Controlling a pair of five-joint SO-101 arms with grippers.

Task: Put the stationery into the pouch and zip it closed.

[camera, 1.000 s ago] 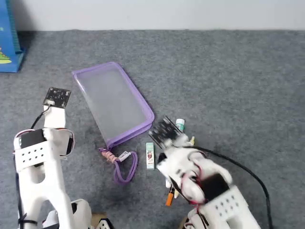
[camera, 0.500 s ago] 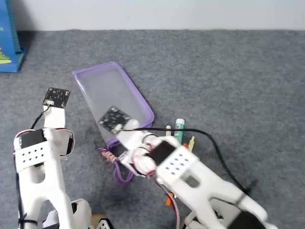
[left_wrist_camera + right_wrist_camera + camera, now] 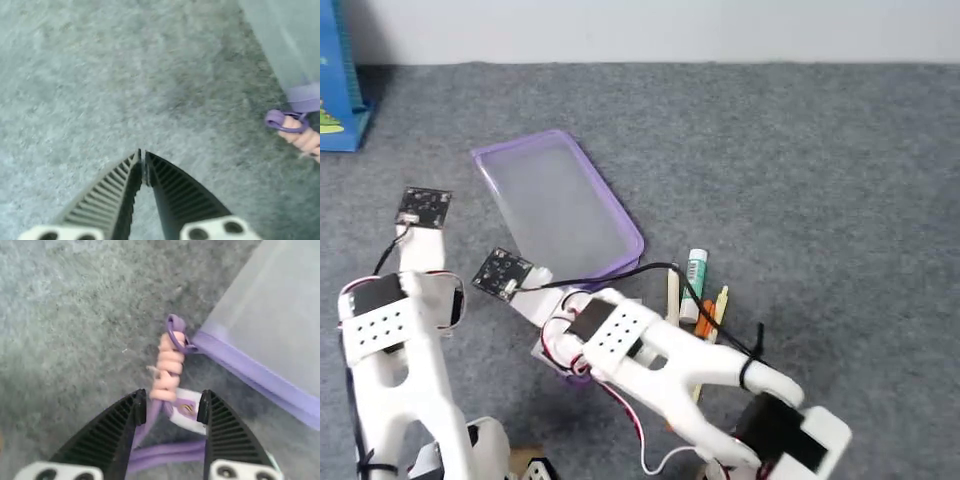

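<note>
Grey carpet covers the table [image 3: 820,180] from the near edge out to the white wall [image 3: 670,30] at 12 o'clock in the high view. A blue box [image 3: 338,90] stands in the far corner at 10 o'clock.

Nearest, at 7 o'clock, the left arm [image 3: 390,335] stands over bare carpet. The left fingers [image 3: 135,172] are pressed together on nothing, tips meeting just above the carpet and apart from the pouch's corner.

At 5 o'clock the right arm [image 3: 640,350] stretches from its base toward 10 o'clock. The right fingers [image 3: 135,407] are spread apart, one on each side of the pink cord [image 3: 167,370] and the white tag [image 3: 187,412] at the pouch's zip ring. Whether either finger touches the cord, I cannot tell. A purple strap [image 3: 160,452] loops on the carpet under them.

In the high view this arm hides most of the strap and cord and the near ends of the stationery, and its black cable [image 3: 620,272] runs past the pouch's near corner.

The stationery lies on the carpet outside the pouch, at 4 o'clock from it: a wooden stick [image 3: 672,295], a glue stick [image 3: 695,280] and a yellow pen [image 3: 718,305], side by side.

Farther out, the pouch [image 3: 560,215] lies flat, see-through with purple edging, its length running from 11 to 5 o'clock. Whether its zip is open, I cannot tell.
</note>
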